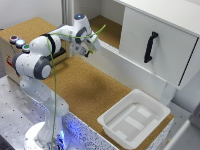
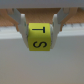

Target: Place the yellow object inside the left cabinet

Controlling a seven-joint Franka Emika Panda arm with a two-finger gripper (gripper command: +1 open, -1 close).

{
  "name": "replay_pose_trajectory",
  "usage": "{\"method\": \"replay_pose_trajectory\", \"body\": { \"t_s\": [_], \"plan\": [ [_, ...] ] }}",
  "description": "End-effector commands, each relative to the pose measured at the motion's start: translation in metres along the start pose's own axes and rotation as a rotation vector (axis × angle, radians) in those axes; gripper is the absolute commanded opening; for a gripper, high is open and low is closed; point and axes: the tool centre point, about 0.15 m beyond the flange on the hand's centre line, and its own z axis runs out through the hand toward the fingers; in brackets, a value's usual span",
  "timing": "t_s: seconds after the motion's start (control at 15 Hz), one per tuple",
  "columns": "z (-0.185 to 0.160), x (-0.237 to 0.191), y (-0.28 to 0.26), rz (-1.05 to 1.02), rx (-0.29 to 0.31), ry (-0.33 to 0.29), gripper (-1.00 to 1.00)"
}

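In the wrist view my gripper [image 2: 40, 34] is shut on the yellow object [image 2: 40, 40], a small yellow cube with black letters T and S on its faces. Its white fingers [image 2: 22, 27] press on the cube's two sides. In the exterior view the gripper [image 1: 92, 48] hangs just in front of the left cabinet [image 1: 107, 30], an open white-walled compartment with a brown cork floor. The cube shows as a small yellow patch there. Below the cube the wrist view shows a white ledge [image 2: 42, 67], with cork beyond it.
A white door with a black handle [image 1: 150, 47] stands shut on the exterior view's right of the compartment. A white tray [image 1: 134, 118] sits on the cork counter [image 1: 85, 85] near its front edge. A cork box with coloured buttons [image 1: 19, 42] is at the exterior view's left.
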Motion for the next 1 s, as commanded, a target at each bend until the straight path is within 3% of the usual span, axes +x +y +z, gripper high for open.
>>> {"method": "replay_pose_trajectory", "body": {
  "t_s": [0.0, 0.2, 0.93],
  "plan": [
    [0.022, 0.088, -0.036, -0.027, -0.081, -0.081, -1.00],
    [0.048, 0.111, -0.036, -0.030, -0.066, -0.111, -1.00],
    [0.095, 0.155, -0.035, 0.012, -0.137, -0.106, -1.00]
  ]
}}
